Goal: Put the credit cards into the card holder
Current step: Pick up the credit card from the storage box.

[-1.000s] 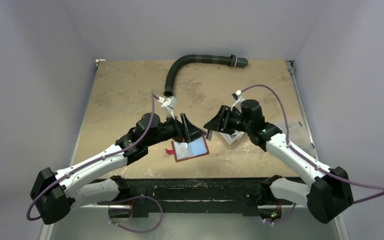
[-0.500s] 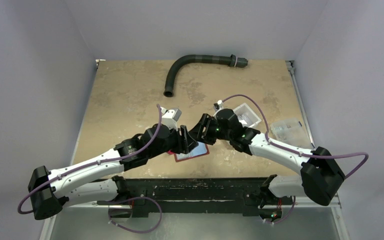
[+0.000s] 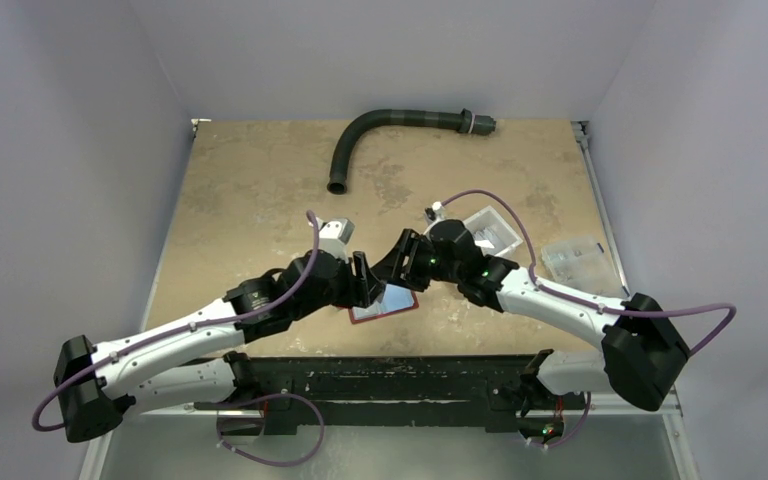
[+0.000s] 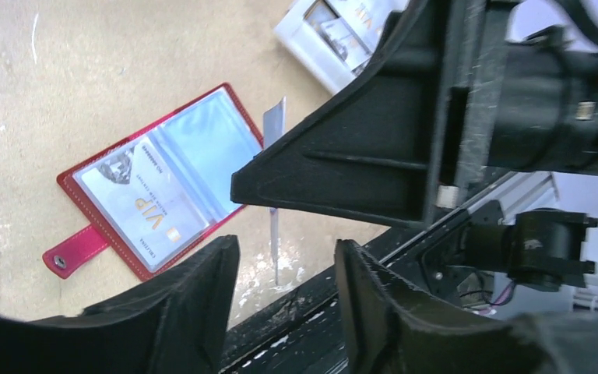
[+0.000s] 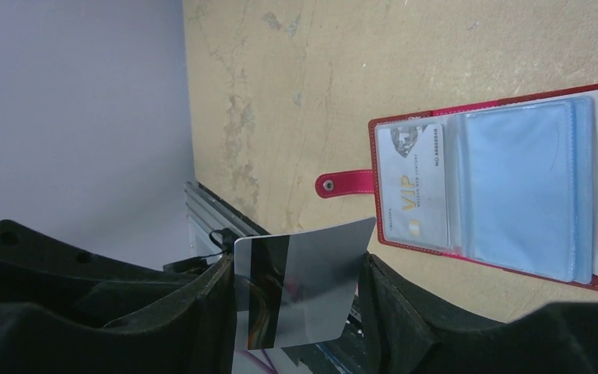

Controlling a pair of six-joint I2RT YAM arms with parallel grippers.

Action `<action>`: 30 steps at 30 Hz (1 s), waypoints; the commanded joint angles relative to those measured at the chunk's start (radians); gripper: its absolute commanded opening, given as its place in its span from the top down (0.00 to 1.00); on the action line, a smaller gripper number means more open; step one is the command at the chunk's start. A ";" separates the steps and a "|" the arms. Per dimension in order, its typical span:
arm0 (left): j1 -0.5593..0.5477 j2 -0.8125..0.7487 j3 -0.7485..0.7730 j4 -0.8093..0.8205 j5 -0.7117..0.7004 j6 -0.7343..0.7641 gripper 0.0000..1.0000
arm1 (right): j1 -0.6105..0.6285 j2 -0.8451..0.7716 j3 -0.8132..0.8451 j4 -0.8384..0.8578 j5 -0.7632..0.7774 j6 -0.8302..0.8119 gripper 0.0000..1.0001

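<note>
The card holder (image 3: 388, 303) lies open near the table's front edge, red rim up, clear sleeves showing (image 5: 522, 187). One whitish VIP credit card (image 5: 411, 183) sits in the sleeve beside the snap tab (image 5: 342, 185). My right gripper (image 5: 297, 269) is shut on another credit card (image 5: 311, 284), grey with a black stripe, pinched by its long edges and held above the table in front of the holder. In the left wrist view that card (image 4: 274, 132) shows edge-on over the card holder (image 4: 163, 183). My left gripper (image 4: 288, 265) stands open and empty just left of the right gripper (image 3: 400, 265).
A white bin (image 3: 495, 232) holding more cards (image 4: 335, 35) stands behind the right arm. A clear plastic box (image 3: 575, 258) sits at the right edge. A black corrugated hose (image 3: 380, 130) curves across the back. The dark front rail (image 3: 390, 375) runs just below the holder.
The right arm shifted a little left and towards the front, carrying a card. The left gripper drew back slightly towards the front and its jaws narrowed.
</note>
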State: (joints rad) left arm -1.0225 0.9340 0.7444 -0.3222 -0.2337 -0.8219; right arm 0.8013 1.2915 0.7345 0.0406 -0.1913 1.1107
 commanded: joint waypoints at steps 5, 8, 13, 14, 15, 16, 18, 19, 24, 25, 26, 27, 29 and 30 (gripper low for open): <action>-0.004 0.051 0.006 0.064 0.010 -0.031 0.69 | 0.019 -0.011 0.018 0.078 -0.001 -0.019 0.72; -0.004 0.058 0.002 0.069 0.005 -0.041 0.94 | 0.019 -0.031 0.002 0.088 -0.027 -0.054 0.56; 0.001 0.012 -0.040 0.097 0.008 -0.053 1.00 | -0.044 -0.150 -0.107 0.133 -0.122 -0.118 0.15; 0.009 -0.006 -0.053 0.112 0.020 -0.056 1.00 | -0.081 -0.184 -0.132 0.144 -0.161 -0.132 0.10; 0.020 -0.027 -0.069 0.128 0.033 -0.060 1.00 | -0.121 -0.217 -0.163 0.164 -0.210 -0.141 0.06; 0.036 -0.061 -0.087 0.162 0.057 -0.066 1.00 | -0.161 -0.256 -0.195 0.198 -0.261 -0.143 0.04; 0.082 -0.113 -0.130 0.240 0.138 -0.074 1.00 | -0.220 -0.327 -0.241 0.240 -0.338 -0.146 0.01; 0.106 -0.137 -0.153 0.280 0.179 -0.086 1.00 | -0.232 -0.351 -0.255 0.271 -0.373 -0.141 0.02; 0.191 -0.173 -0.257 0.564 0.355 -0.170 1.00 | -0.234 -0.373 -0.311 0.465 -0.452 -0.030 0.20; 0.191 -0.166 -0.268 0.605 0.371 -0.178 1.00 | -0.234 -0.374 -0.318 0.485 -0.456 -0.006 0.22; 0.191 -0.158 -0.275 0.637 0.385 -0.183 1.00 | -0.235 -0.372 -0.319 0.504 -0.457 0.013 0.25; 0.191 -0.151 -0.283 0.663 0.393 -0.188 1.00 | -0.234 -0.368 -0.314 0.515 -0.454 0.024 0.28; 0.191 -0.142 -0.305 0.718 0.407 -0.208 1.00 | -0.231 -0.357 -0.283 0.484 -0.445 0.024 0.32; 0.191 -0.140 -0.317 0.756 0.414 -0.221 1.00 | -0.230 -0.356 -0.273 0.469 -0.440 0.021 0.35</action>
State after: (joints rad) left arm -0.8368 0.7876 0.4606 0.1993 0.0914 -0.9817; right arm 0.5655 0.9318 0.4236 0.4339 -0.5991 1.0920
